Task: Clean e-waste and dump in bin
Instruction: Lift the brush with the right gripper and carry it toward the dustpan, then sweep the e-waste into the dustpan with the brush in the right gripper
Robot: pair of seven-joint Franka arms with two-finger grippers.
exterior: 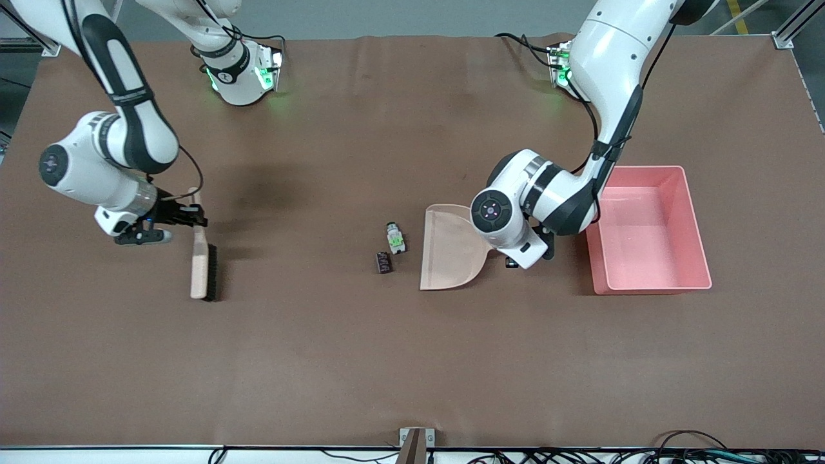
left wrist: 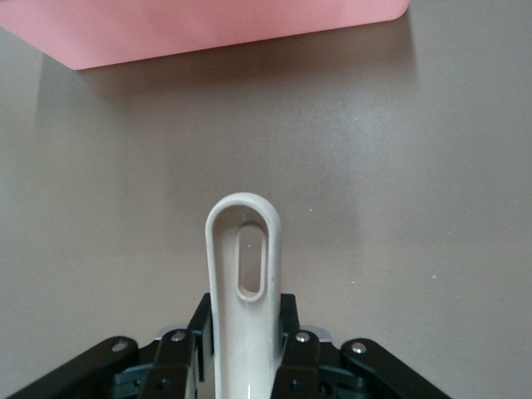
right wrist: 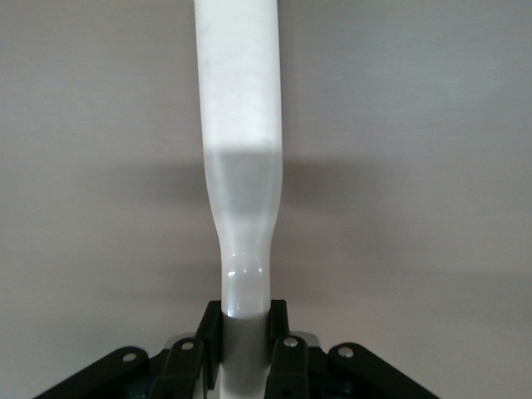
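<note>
we have both tools in hand but no sweeping is done yet. toward the right arm's end of the bench, the right gripper (exterior: 192,216) is clamped on the handle of the brush (exterior: 203,267), whose bristles are held above the bench (exterior: 322,361), well apart from the e-waste. the white part (exterior: 394,237) and the black block (exterior: 384,261) lie mid-bench, just beside the dustpan (exterior: 451,248) mouth. the left gripper (exterior: 515,258) is clamped on the dustpan handle. the bin (exterior: 699,238), toward the left arm's end, looks empty. sweeping, lifting and dumping all remain, we judge.
</note>
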